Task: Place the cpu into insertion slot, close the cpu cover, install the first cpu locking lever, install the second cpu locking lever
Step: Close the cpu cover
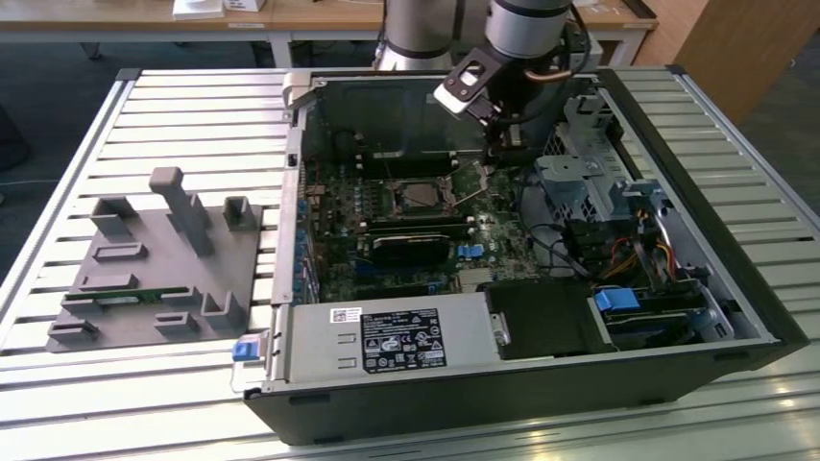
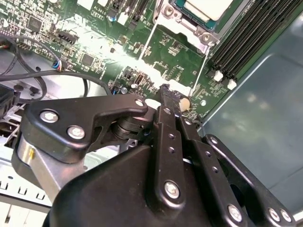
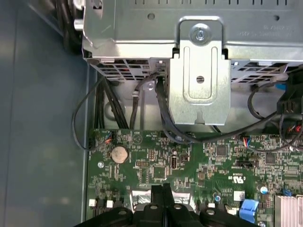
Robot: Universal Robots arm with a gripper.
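The cpu (image 2: 208, 5) lies in the insertion slot (image 1: 417, 198) on the green board, its pale metal top showing. The cpu cover (image 2: 185, 20) stands open beside it as a silver frame. One thin wire locking lever (image 2: 201, 66) runs from the socket's corner to my fingertips; another (image 2: 147, 42) runs along the socket's other side. In the exterior view the open cpu cover slants up beside the socket, just under my gripper (image 1: 494, 154). My gripper (image 2: 166, 92) has its black fingers (image 3: 163, 191) pressed together, tips at the lever's end; they do not grip it.
The open computer case (image 1: 717, 288) lies on a slatted table. A metal drive cage (image 3: 199, 61) with black cables stands beside the board. Memory slots (image 2: 251, 42) and a black card (image 1: 410, 252) flank the socket. A grey fixture block (image 1: 154, 259) sits at the exterior view's left.
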